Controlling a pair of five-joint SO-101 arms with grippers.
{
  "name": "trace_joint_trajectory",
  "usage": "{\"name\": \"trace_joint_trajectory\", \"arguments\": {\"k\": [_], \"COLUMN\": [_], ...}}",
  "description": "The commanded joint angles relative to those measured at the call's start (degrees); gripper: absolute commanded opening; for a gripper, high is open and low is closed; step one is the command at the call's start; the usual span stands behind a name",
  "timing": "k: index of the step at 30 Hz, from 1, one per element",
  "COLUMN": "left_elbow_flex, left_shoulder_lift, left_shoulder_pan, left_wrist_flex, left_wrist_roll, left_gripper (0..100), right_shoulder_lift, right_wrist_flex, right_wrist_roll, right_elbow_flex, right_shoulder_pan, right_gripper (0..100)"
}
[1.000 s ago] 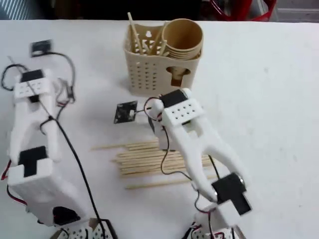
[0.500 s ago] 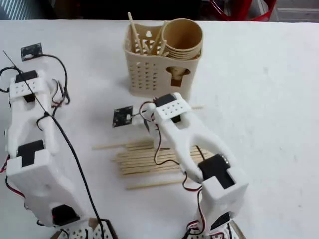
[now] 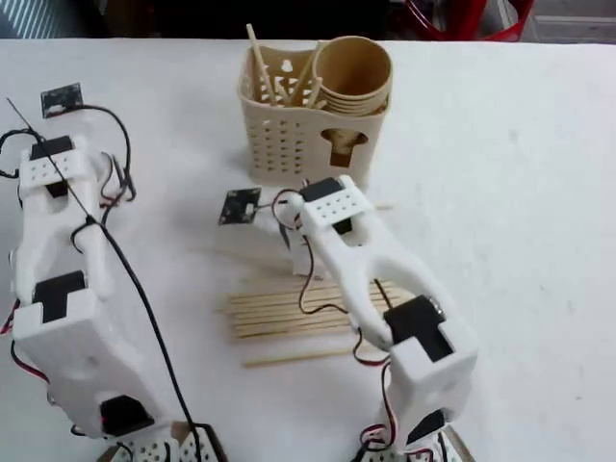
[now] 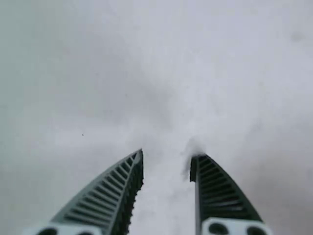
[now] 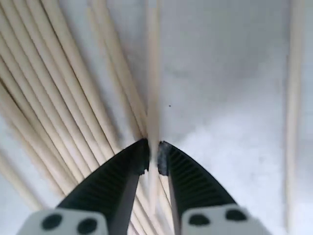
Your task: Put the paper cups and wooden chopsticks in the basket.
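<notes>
T+0 | My right pincer [image 5: 152, 156] had clamped one wooden chopstick [image 5: 153, 73] | stick jutting from the chopstick pile [image 3: 289, 313] half a second earlier was gone from there; transfer judged next | paper cups [image 3: 352, 72] sat in basket [image 3: 289, 144] | left pincer [image 4: 166, 169] apart, empty.

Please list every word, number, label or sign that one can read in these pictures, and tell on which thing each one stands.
There is no readable text.
The basket, the paper cups, the chopsticks and the table carry no print.
The small black boards wired to the arms are too small to tell any marking.
</notes>
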Motion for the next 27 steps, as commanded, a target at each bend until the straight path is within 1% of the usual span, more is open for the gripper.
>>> {"name": "trace_joint_trajectory", "arguments": {"k": [1,4,9,17,20,22,24,27], "left_elbow_flex": [-2.99,-2.99,-2.99,-2.81,-2.73,-2.64,-2.64,-2.55], "left_shoulder_lift": [-0.4,-0.4,-0.31,-0.31,-0.31,-0.31,-0.31,-0.22], "left_shoulder_pan": [0.57,0.57,0.57,0.57,1.19,1.8,1.98,2.07], "left_wrist_flex": [-0.88,-0.88,-0.88,-0.88,-0.88,-0.88,-0.88,-0.88], "left_wrist_roll": [0.79,0.79,0.79,0.79,0.79,0.79,0.79,0.79], "left_gripper": [17,17,17,17,17,17,17,17], "right_shoulder_lift": [-6.81,-10.15,-16.92,-32.66,-38.11,-41.19,-43.47,-45.67], "right_wrist_flex": [-0.66,1.1,6.46,11.3,10.24,7.69,3.82,-4.18], "right_wrist_roll": [-4.31,-6.68,-8.18,-19.43,-25.85,-28.84,-30.51,-30.95], "right_elbow_flex": [-0.7,-0.79,-0.79,-0.97,-1.14,-1.14,-1.14,-1.23], "right_shoulder_pan": [0.31,0.22,0.66,1.36,2.51,2.59,2.68,2.42], "right_gripper": [1.7,1.7,1.7,1.7,1.7,1.7,1.7,1.7]}}
